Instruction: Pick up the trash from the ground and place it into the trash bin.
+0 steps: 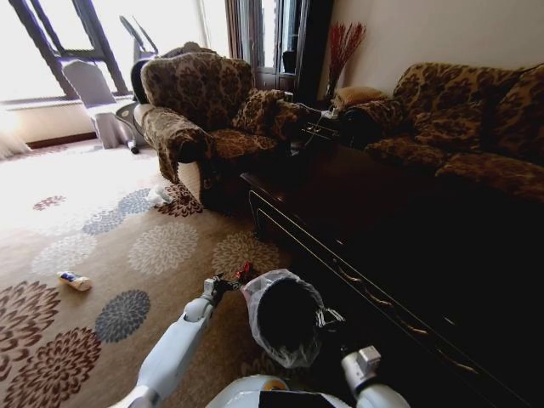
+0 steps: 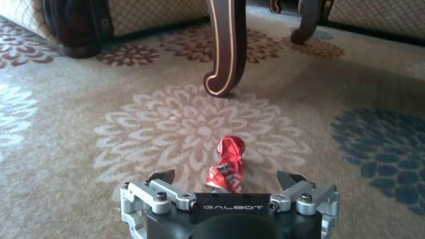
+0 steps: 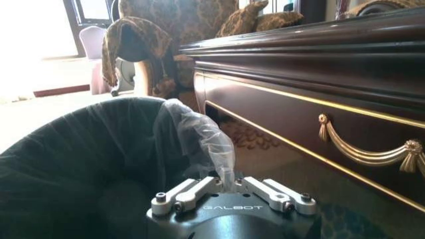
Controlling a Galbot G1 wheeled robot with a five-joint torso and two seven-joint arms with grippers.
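At the bottom edge of the head view, the robot's white body and both arms sit closest to the lens. The right gripper [image 1: 330, 320] is at lower centre-right, pressed against the rim of the trash bin [image 1: 287, 316], a small round black bin with a whitish translucent liner bag. In the right wrist view the right gripper [image 3: 226, 183] has its fingers drawn together, pinching the liner and rim of the trash bin [image 3: 79, 164], whose dark interior takes up the lower left of that frame.

The left gripper [image 1: 223, 284] reaches to the lower centre of the head view, just left of the bin, low over the carpet [image 1: 127, 246]. In the left wrist view the left gripper [image 2: 226, 180] is spread wide, its two dark fingertips [image 2: 161, 176] standing on either side of a crushed red drink can [image 2: 226, 164] without touching it. The can lies on a pale flower of the carpet's pattern, one end between the fingertips. In the head view the red drink can [image 1: 245, 272] shows as a small red spot just beyond the left gripper, close beside the bin.

A yellowish wrapper-like piece [image 1: 75, 280] lies at the left of the head view, well apart from the bin. A white plastic bag [image 1: 158, 195] lies farther up the frame, near the foot of the armchair [image 1: 200, 106]. A dark wooden coffee table [image 1: 382, 229] runs along the right.
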